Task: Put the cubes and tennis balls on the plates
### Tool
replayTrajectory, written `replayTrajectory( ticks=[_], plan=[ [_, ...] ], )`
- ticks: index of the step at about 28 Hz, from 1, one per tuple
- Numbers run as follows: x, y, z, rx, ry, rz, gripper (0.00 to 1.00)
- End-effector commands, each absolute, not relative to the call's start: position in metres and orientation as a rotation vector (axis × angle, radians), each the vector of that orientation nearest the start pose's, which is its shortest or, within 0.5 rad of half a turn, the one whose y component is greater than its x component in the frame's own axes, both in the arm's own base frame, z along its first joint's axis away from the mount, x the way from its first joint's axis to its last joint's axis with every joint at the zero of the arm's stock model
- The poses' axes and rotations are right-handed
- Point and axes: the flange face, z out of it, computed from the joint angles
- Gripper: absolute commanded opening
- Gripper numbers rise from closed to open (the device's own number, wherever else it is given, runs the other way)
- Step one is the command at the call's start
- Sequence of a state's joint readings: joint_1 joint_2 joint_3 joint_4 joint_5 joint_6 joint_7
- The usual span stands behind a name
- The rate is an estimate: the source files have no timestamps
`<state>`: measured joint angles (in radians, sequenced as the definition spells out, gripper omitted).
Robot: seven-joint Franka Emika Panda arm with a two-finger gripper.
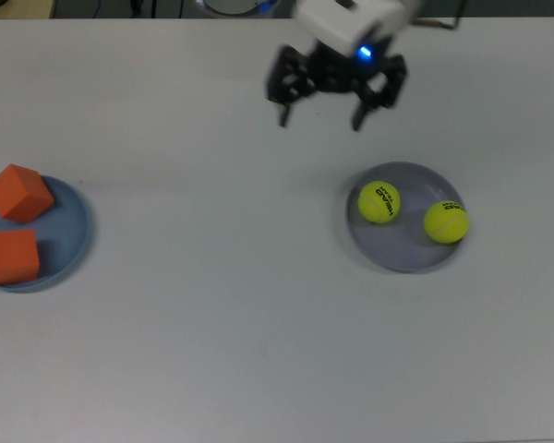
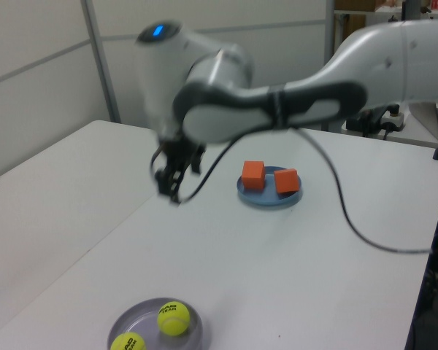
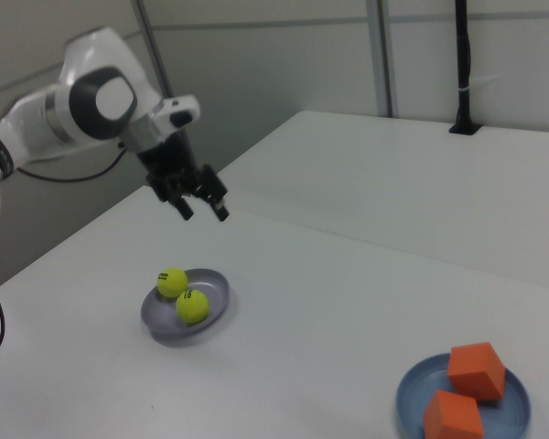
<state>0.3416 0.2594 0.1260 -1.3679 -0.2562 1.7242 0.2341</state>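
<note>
Two yellow-green tennis balls (image 1: 379, 202) (image 1: 445, 221) lie side by side on the lavender plate (image 1: 406, 251) at the top view's right. Both orange cubes (image 1: 19, 192) (image 1: 13, 256) sit on the light blue plate (image 1: 70, 227) at the top view's left edge. My gripper (image 1: 320, 120) hangs open and empty, well above the table, up and to the left of the lavender plate in the top view. The right view shows the gripper (image 3: 206, 214) above the balls (image 3: 172, 282) (image 3: 192, 306) and nearer the camera. In the left view the gripper (image 2: 171, 192) is to the left of the cubes (image 2: 253, 175) (image 2: 286, 180).
The white table (image 1: 212, 323) runs across the whole top view between the two plates. My arm (image 2: 277, 102) stretches over the table from the left view's right, with a black cable (image 2: 343, 204) hanging under it. A black post (image 3: 462, 73) stands at the table's far edge in the right view.
</note>
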Motion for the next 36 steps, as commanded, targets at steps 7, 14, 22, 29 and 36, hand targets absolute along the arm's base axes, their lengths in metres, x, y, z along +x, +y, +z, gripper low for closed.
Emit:
replayTrajectory(
  ticks=[7,14,22,29,36],
  plan=[
    [0.576,0.108,0.653,-3.209,-0.22,-0.184,1.0],
    [0.574,0.028,0.66,-3.193,0.006,-0.059,1.0],
    [0.568,0.011,0.672,-3.205,0.066,-0.094,1.0],
    [0.563,0.008,0.68,-3.2,0.059,-0.117,1.0],
    [0.555,-0.003,0.69,-3.196,0.097,-0.128,1.0]
  ],
)
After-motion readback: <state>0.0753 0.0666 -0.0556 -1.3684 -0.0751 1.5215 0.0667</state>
